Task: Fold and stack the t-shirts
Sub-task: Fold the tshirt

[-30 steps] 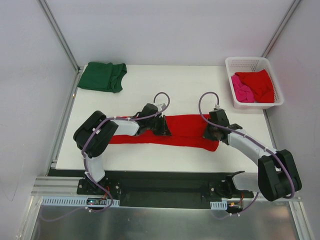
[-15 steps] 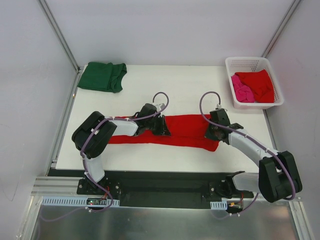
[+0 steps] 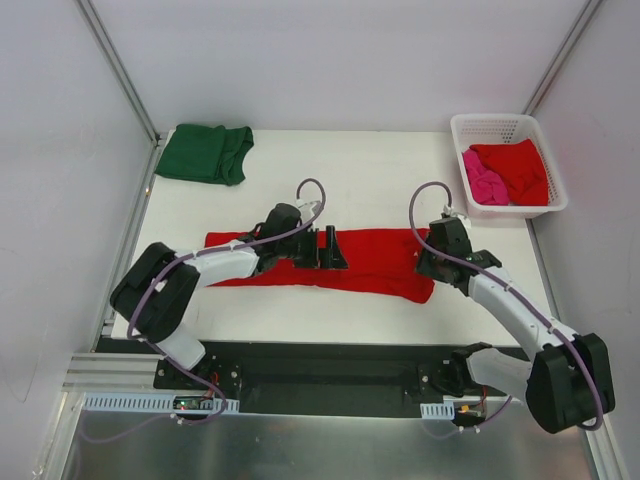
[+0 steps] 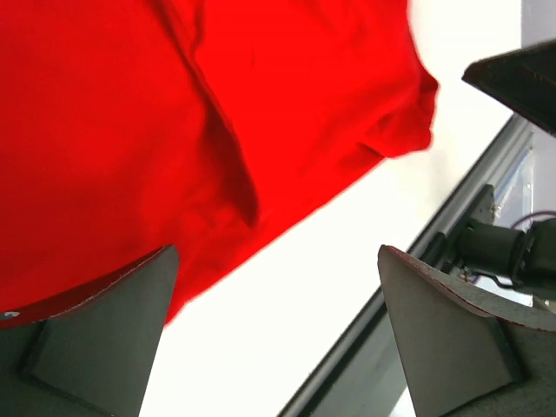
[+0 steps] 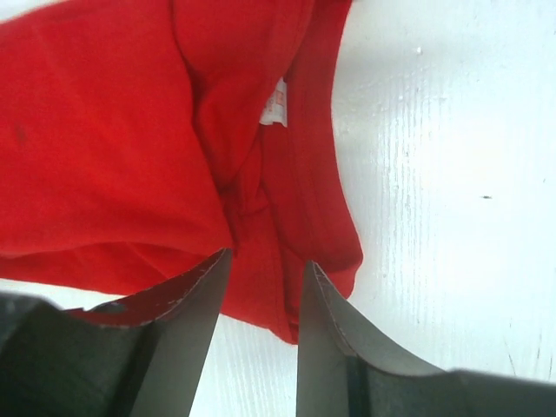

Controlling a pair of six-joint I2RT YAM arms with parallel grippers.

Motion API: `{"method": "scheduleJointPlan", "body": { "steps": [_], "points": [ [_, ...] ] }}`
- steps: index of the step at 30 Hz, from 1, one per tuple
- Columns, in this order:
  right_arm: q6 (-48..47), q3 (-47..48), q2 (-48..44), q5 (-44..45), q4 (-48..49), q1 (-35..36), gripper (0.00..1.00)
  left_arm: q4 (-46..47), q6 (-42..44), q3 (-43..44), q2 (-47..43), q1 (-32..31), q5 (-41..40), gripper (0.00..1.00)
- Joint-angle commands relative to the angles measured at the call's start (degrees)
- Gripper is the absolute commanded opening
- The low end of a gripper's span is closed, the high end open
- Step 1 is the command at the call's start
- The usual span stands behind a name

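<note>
A bright red t-shirt (image 3: 375, 262) lies folded into a long strip across the middle of the table. My left gripper (image 3: 335, 250) hovers over its middle, open wide. In the left wrist view the left gripper (image 4: 276, 252) has the red t-shirt's edge and white table between its fingers, and the rest of the t-shirt (image 4: 130, 113) lies just beyond. My right gripper (image 3: 425, 262) is at the strip's right end. In the right wrist view the right gripper (image 5: 265, 261) stands partly open, astride the edge of the red t-shirt (image 5: 104, 148) near its white label. A dark green t-shirt (image 3: 205, 152) lies folded at the back left.
A white lattice basket (image 3: 500, 120) at the back right corner holds another red t-shirt (image 3: 520, 170) and a pink one (image 3: 485, 180). The white table (image 3: 350, 170) ends in a black rail (image 4: 452, 226) at the near side. Metal posts stand at both back corners.
Both grippers have opened and let go of the red t-shirt, which now lies flat. The left arm has stretched out lower, uncovering the strip's left end; the right gripper shifted slightly right.
</note>
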Motion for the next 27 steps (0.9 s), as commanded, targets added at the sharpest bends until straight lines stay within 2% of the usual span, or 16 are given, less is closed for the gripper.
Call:
{"method": "scheduleJointPlan", "body": {
  "steps": [1, 6, 9, 10, 11, 13, 15, 16, 19, 25, 27],
  "points": [
    [-1.59, 3.4, -4.12, 0.54, -2.92, -0.37, 0.43, -3.78, 2.9, -0.62, -7.9, 0.36, -0.34, 0.99],
    [-2.47, 2.87, -4.66, -3.5, -0.56, -0.37, 0.39, -5.46, 2.64, -0.18, -12.83, 0.45, 0.19, 0.99],
    [-2.73, 2.26, -2.12, -8.68, 2.69, -0.37, 0.25, -7.21, 3.42, 0.52, -14.68, 0.36, -0.68, 0.99],
    [-2.82, 1.91, -1.41, -10.87, 3.75, -0.37, 0.16, -8.09, 4.47, 0.87, -15.03, 0.45, -1.38, 0.99],
    [-2.82, 1.47, -0.71, -13.59, 6.11, -0.19, 0.12, -10.01, 5.09, 1.13, -15.64, 0.37, -3.22, 0.98],
    [-2.04, 1.64, 1.48, -15.37, 7.62, -0.19, 0.01, -12.48, 6.84, 1.83, -16.0, 0.54, -5.16, 0.9],
    [-1.94, 2.16, 2.46, -16.42, 8.33, -0.1, 0.01, -14.33, 7.73, 1.84, -16.52, 0.54, -6.74, 0.74],
    [-1.77, 2.25, 3.07, -16.87, 8.68, -0.02, 0.01, -14.77, 8.17, 1.75, -16.7, 0.63, -7.36, 0.56],
    [-1.68, 3.04, 3.6, -18.09, 8.6, 0.25, 0.01, -16.09, 9.14, 1.05, -17.14, 0.63, -9.82, 0.37],
    [-2.03, 4.36, 5.1, -21.0, 7.54, 3.32, 0.01, -19.08, 12.91, 1.13, -15.74, 1.68, -14.13, 0.33],
    [-1.94, 4.36, 5.8, -20.39, 7.54, 5.33, 0.01, -19.35, 13.71, 1.66, -14.33, 2.38, -14.4, 0.24]
  ]
}}
